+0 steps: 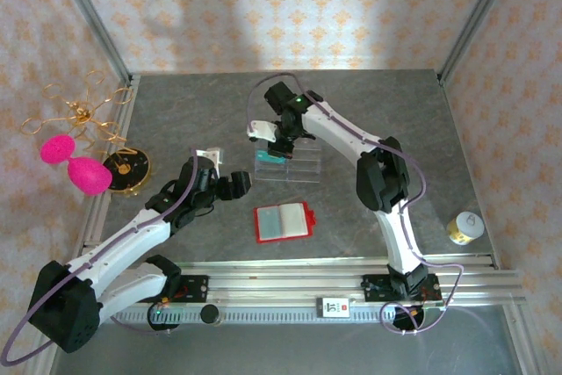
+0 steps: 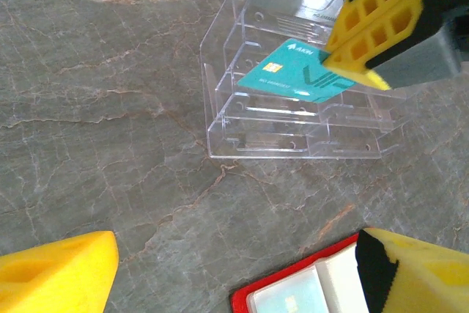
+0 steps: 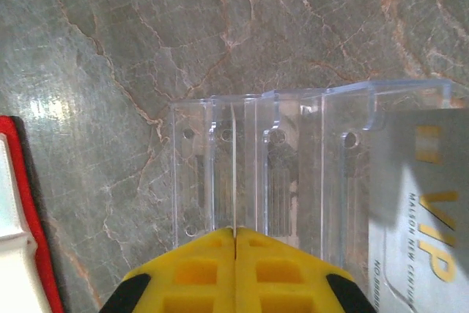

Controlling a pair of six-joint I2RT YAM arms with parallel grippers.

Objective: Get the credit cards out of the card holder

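Card transfer, mid-placement.

On the grey marbled table, a clear plastic slotted tray sits just beyond the red folding wallet, which lies open and flat. The right gripper is pinched tight on a teal-green plastic card tilted over a middle slot, with a whitish-grey VIP card standing behind it. The left gripper gapes wide and empty near the wallet. Best approach: square the card edge to the slot, lower straight, let go once seated.

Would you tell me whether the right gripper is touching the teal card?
Touching. The left wrist view shows the right gripper with its yellow jaws clamped shut on one edge of the teal card.
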